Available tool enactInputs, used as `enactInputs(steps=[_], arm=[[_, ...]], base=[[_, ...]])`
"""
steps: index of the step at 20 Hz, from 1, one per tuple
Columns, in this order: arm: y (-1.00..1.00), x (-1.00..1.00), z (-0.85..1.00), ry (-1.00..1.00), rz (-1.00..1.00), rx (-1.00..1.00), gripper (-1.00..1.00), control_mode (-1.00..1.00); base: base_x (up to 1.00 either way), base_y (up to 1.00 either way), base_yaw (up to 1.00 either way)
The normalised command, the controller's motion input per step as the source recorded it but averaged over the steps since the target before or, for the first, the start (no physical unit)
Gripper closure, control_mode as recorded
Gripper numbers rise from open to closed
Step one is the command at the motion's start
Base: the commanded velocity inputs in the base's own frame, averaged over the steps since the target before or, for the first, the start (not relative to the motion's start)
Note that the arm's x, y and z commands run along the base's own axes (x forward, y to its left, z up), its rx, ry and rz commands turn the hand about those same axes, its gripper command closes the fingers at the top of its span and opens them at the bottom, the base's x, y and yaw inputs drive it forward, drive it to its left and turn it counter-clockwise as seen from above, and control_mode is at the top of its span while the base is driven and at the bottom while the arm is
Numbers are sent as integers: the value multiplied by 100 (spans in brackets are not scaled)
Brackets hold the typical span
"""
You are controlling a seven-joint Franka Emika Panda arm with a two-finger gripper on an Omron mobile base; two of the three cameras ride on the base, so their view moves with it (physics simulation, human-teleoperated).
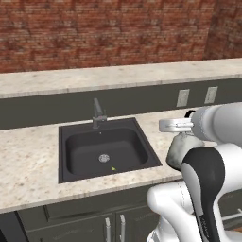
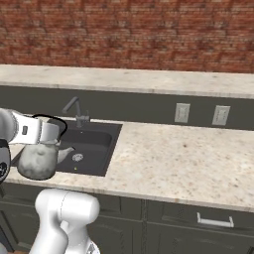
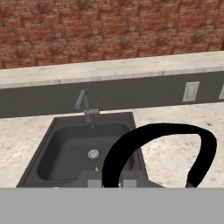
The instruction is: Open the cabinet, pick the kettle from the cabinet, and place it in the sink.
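1. The gripper's (image 3: pixel 113 183) two small dark fingers (image 3: pixel 94 183) are pinched tight on the black arched handle of the kettle (image 2: pixel 38 159), a small round pale silvery-green pot. It hangs in the air below the hand, so it can be carried.
2. The long speckled beige stone counter (image 2: pixel 173 158) is the biggest thing here. It looks flat and smooth, with a rough red brick wall (image 2: pixel 129 34) behind it.
3. The square matte black sink (image 1: pixel 105 150) has rounded corners and is sunk into the counter. The kettle hangs just beside its right edge, not over the basin yet.
4. I think the kettle needs to move over the sink, then go down gently.
5. A short grey metal faucet (image 1: pixel 98 114) stands at the back of the sink.
6. A little round metal drain (image 1: pixel 104 158) sits in the sink's bottom.
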Motion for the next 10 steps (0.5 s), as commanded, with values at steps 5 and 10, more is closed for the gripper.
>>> enactInputs(steps=[5,10], arm=[[0,0,0,0,0,0,100,100],[0,0,0,0,0,0,100,-100]], base=[[0,0,0],[0,0,0]])
